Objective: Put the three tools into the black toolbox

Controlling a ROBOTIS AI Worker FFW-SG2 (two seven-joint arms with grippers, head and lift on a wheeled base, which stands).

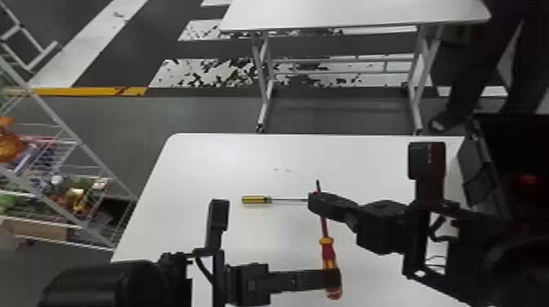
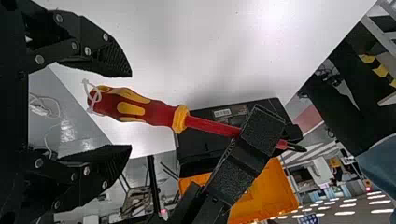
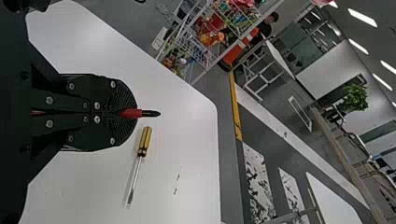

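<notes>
In the head view, my right gripper (image 1: 318,202) is shut on the shaft of the red-and-yellow screwdriver (image 1: 328,249), close to its dark tip. My left gripper (image 1: 333,279) is at this tool's handle. The left wrist view has the left gripper (image 2: 131,111) open, one finger on each side of the red handle (image 2: 159,113) with visible gaps. The right wrist view has the right gripper (image 3: 136,113) closed, the red tip poking out past it. A yellow-handled screwdriver (image 1: 256,200) lies on the white table, its shaft pointing toward the right gripper. The black toolbox (image 1: 486,179) stands at the table's right.
Something red (image 1: 525,179) shows inside the dark toolbox area. An orange part (image 2: 266,196) stands by the black box in the left wrist view. A wire rack (image 1: 69,179) stands left of the table (image 1: 196,163), and another white table (image 1: 351,14) is beyond.
</notes>
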